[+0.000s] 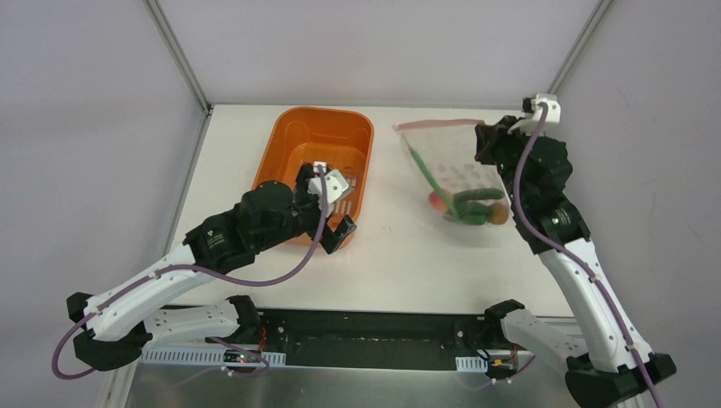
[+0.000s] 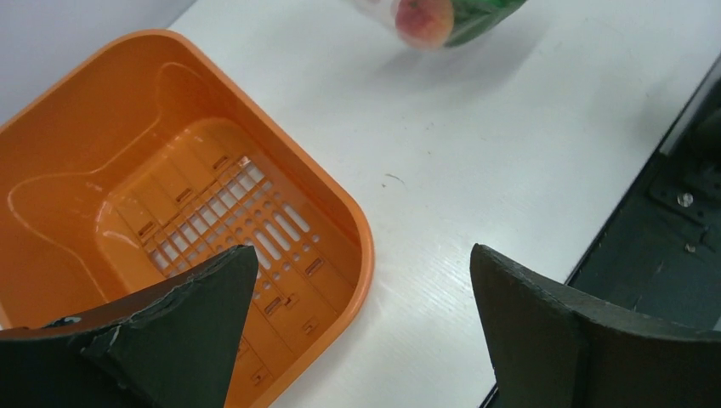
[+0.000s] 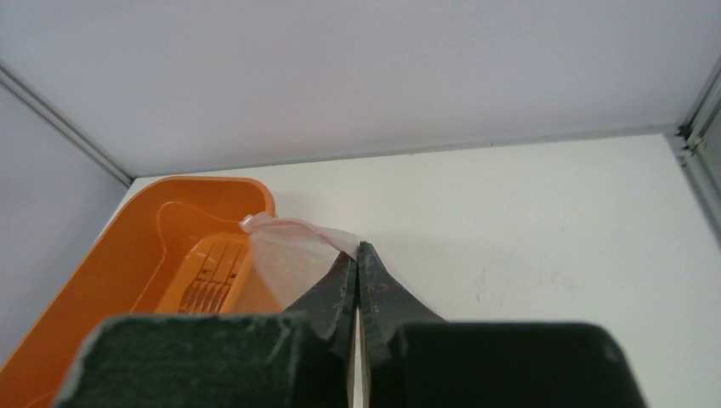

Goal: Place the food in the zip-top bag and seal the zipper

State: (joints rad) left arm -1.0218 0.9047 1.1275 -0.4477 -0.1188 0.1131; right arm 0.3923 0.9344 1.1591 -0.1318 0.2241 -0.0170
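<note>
The right gripper [image 3: 358, 255] is clenched on the zip-top bag [image 1: 451, 174], its two fingers pressed flat together on the thin film at the right end of the zipper [image 1: 434, 125]. The rest of the bag spreads left and toward the near side from that pinch. The left gripper [image 2: 361, 255] is released, jaws spread wide with nothing between them. It hovers over the near right corner of the orange tub [image 1: 298, 136], well apart from the bag.

The bag hangs over the right half of the table [image 1: 408, 255], just right of the tub. Its mouth faces the far wall, with the pink zipper running left to right along that far edge. The bag's long axis runs from far to near, slanting a little rightward.

The food [image 1: 472, 202] sits bunched in the bag's near end. One long slim green chili [image 1: 422, 170] slants from far left to near right, alongside thicker green pieces and two orange-red round pieces (the heap is too tangled to count exactly). There is one bag, one tub and two grippers.
</note>
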